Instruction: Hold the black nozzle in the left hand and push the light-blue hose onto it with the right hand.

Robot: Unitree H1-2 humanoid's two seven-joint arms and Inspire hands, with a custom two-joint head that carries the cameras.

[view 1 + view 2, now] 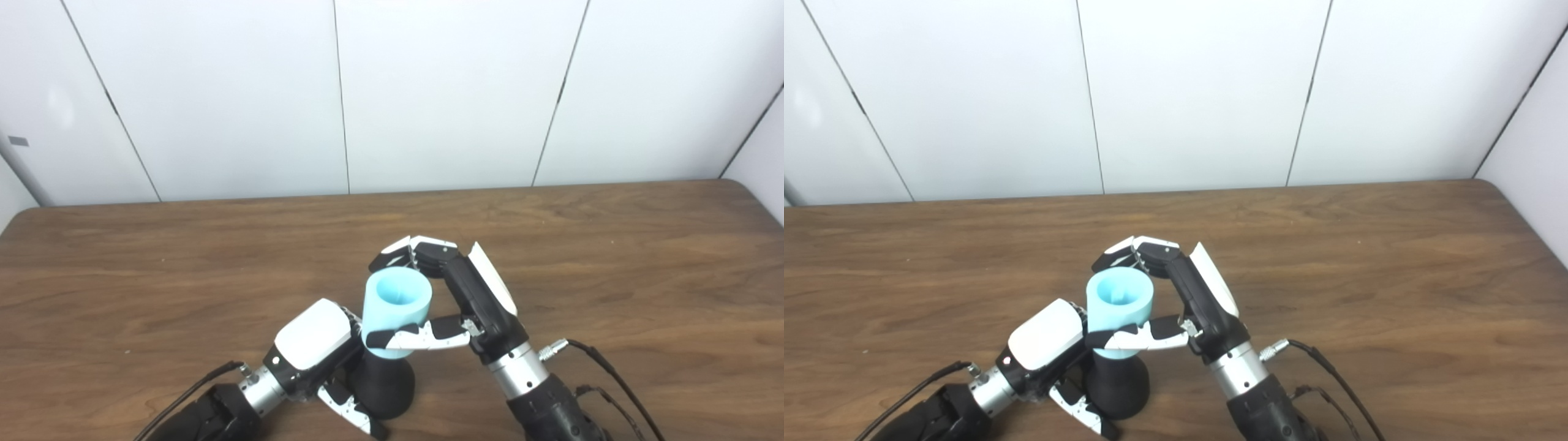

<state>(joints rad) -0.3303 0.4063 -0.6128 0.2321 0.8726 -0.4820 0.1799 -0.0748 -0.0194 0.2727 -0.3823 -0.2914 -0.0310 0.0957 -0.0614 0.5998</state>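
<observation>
Left eye view: right hand point(456, 297) clasps light-blue hose point(397, 309) atop black nozzle point(384, 384), gripped by left hand point(318, 346).

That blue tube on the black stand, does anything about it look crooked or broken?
Nothing stands out. The blue tube sits upright on the black nozzle, undamaged. The right hand wraps around it, the left hand holds the nozzle, and nothing is spilled on the table.
</observation>
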